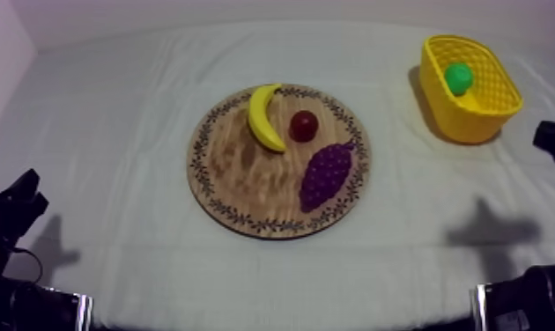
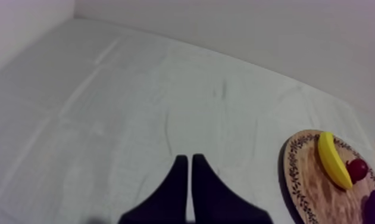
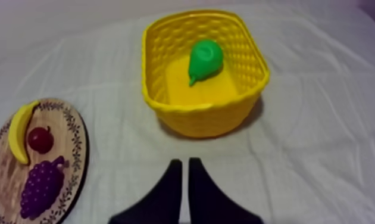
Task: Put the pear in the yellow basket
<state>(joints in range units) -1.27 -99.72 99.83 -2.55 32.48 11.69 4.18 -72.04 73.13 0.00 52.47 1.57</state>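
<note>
While left claw (image 2: 187,157) and right claw (image 3: 184,160) lie together, pear (image 3: 204,59) sits in basket (image 3: 187,108); banana (image 1: 263,118), grapes (image 1: 327,173) on board (image 1: 235,172).

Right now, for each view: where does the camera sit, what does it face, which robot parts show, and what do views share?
Top view: overhead, slanting down at the round patterned-rim wooden board and yellow woven basket; black arm parts at lower corners.
Left wrist view: on the left arm, facing over grey-white cloth to the board; left end effector shut.
Right wrist view: on the right arm, facing the basket holding a green pear; right end effector shut.
Shared: all show the board.
</note>
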